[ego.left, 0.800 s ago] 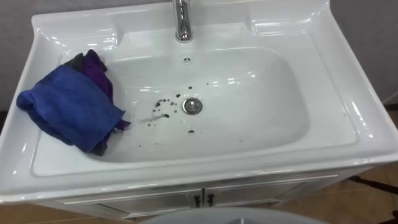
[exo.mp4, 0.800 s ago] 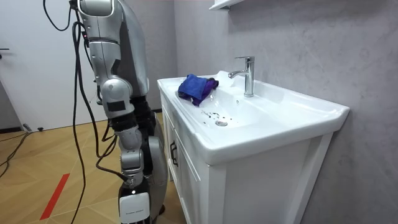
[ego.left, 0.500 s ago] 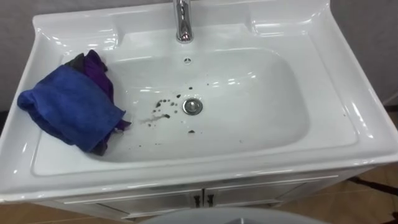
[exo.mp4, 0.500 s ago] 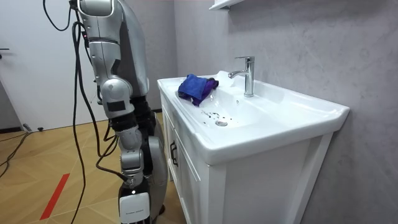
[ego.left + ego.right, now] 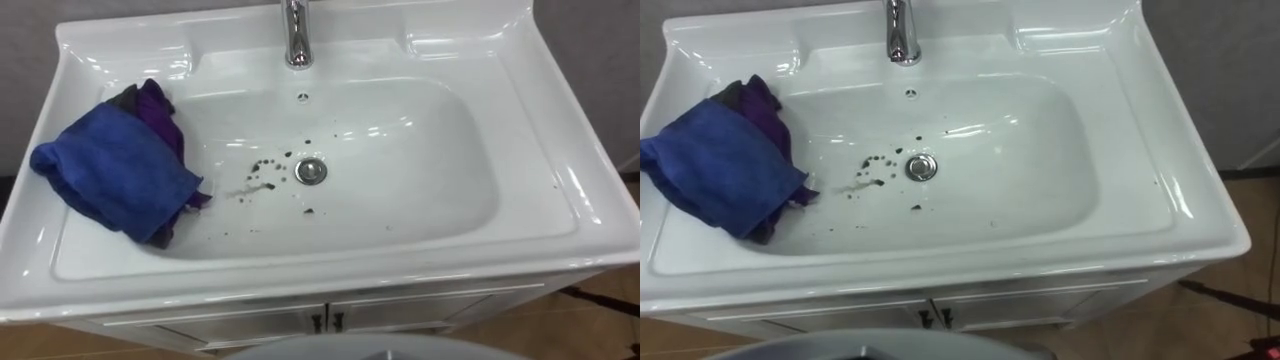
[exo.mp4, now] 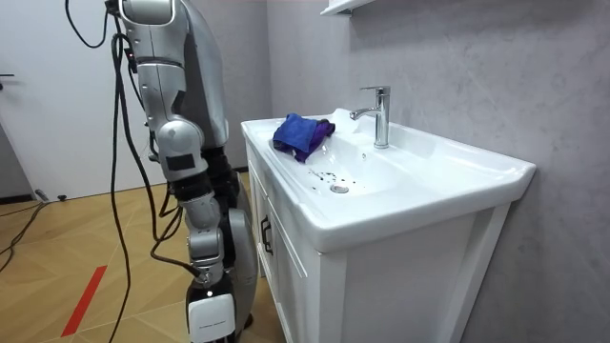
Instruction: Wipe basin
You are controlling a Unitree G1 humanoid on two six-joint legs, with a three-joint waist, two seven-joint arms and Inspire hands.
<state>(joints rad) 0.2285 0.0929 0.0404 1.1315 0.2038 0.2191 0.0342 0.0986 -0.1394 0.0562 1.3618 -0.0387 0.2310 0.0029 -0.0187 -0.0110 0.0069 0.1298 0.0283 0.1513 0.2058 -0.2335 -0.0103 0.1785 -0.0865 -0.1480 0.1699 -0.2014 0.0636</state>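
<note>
None of the wiping appeared done, in my judgement: dark specks (image 5: 262, 175) lay scattered across the floor of the basin (image 5: 440, 190) around the drain (image 5: 311, 170), with one faint smear among them. I noted the blue cloth (image 5: 115, 185), bunched over a purple one, resting on the basin's left rim and slope, untouched by any hand. The right hand (image 6: 212, 314) hung low at the robot's side in front of the cabinet (image 6: 381, 286), and the cloth sat well above and beyond it, with nothing held that I could make out. Whether that hand was open or closed I could not tell. Everything remained to do: take up the cloth, carry it to the specks, rub them away. Against the frame of 0.8 s ago, cloth, specks and tap (image 5: 296, 35) lay unchanged. The right forearm had swung slightly lower and nearer the cabinet, and the head camera had shifted a touch.
</note>
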